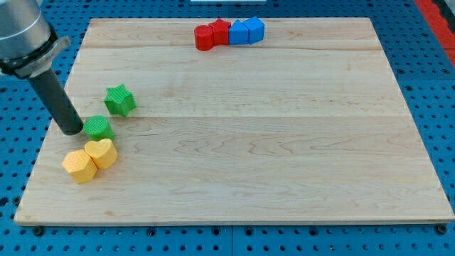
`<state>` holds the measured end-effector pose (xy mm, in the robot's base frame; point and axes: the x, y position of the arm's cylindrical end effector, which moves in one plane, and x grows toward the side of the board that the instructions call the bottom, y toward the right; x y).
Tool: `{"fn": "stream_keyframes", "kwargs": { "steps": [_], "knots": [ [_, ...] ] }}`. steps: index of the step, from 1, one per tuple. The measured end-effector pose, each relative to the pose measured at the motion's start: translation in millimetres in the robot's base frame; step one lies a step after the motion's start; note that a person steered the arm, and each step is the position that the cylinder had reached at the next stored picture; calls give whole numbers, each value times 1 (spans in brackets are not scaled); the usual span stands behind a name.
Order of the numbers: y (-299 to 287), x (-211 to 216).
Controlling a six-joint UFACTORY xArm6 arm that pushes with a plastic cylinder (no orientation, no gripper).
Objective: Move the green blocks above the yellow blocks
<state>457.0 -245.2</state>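
Observation:
A green star block (120,99) lies at the board's left. A green round block (99,127) lies just below and left of it. Below that, a yellow heart block (102,152) touches a yellow hexagon block (78,166), which sits lower left. My tip (72,131) rests on the board right beside the green round block's left side, touching or nearly touching it. The rod rises from there toward the view's top left.
At the board's top edge stands a row of touching blocks: a red cylinder (205,38), a red star (220,31), a blue cube (239,33) and a blue block (254,29). The wooden board (284,142) lies on a blue perforated table.

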Motion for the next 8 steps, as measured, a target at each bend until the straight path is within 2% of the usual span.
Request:
{"fn": "stream_keyframes", "kwargs": {
  "steps": [1, 2, 3, 5, 8],
  "knots": [
    [0, -46],
    [38, -69],
    [82, -71],
    [51, -21],
    [48, 24]
  ]
}}
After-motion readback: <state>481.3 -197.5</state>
